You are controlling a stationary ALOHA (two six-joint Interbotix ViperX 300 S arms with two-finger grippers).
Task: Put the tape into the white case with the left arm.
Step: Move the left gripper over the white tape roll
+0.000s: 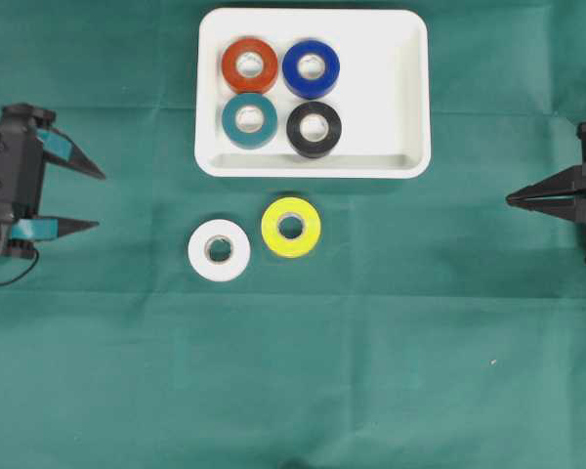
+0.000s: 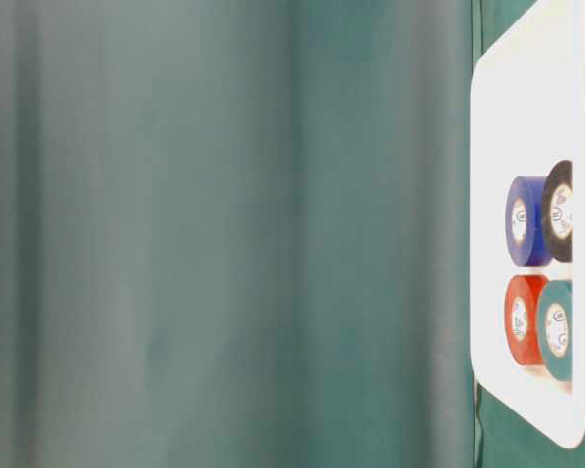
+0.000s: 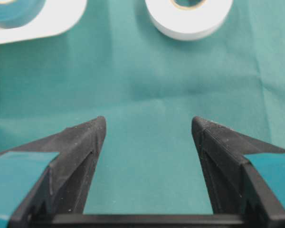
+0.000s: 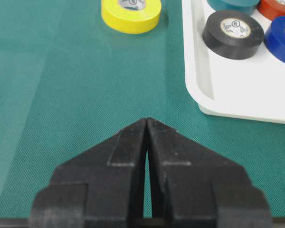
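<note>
At the left edge of the green-clothed bench [image 1: 127,391], the left arm's teal-patched black fingers [image 1: 88,174] stand spread, gripping nothing; a white tape roll [image 1: 219,250] and a yellow tape roll [image 1: 291,227] lie near the shallow white rectangular plastic case [image 1: 400,88], which holds four rolls; far right, all-black fingers [image 1: 527,198] are pressed together.

- The white case [image 1: 313,93] lies flat, holding red, blue, teal and black rolls.
- The white tape [image 1: 219,250] and yellow tape [image 1: 291,227] lie flat on the cloth just below it.
</note>
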